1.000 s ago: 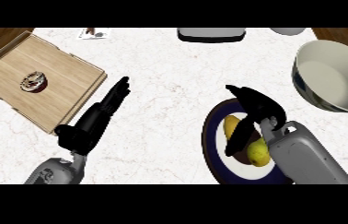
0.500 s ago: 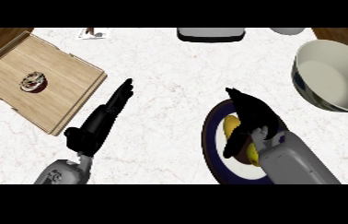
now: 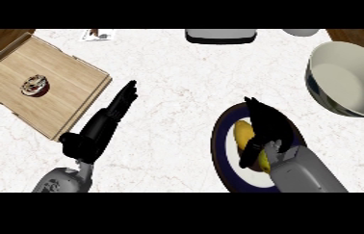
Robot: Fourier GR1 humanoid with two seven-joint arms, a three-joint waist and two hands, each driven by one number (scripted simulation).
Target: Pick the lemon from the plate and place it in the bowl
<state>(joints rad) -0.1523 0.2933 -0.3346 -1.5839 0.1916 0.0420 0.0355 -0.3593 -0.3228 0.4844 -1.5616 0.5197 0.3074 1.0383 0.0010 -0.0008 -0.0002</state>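
Curls right hand [image 3: 268,127] round lemon [image 3: 244,132] on near-right plate [image 3: 217,149]. Rests left hand [image 3: 107,121] near left, fingers straight. Shows bowl [image 3: 340,76] far right.

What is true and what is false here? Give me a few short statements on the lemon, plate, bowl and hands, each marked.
1. The lemon lies in the bowl. False: it lies on the plate, under the right hand.
2. The left hand is open and holds nothing. True.
3. The bowl stands left of the plate. False: it stands to the plate's right, farther up the counter.
4. A wooden board lies at the counter's left. True.
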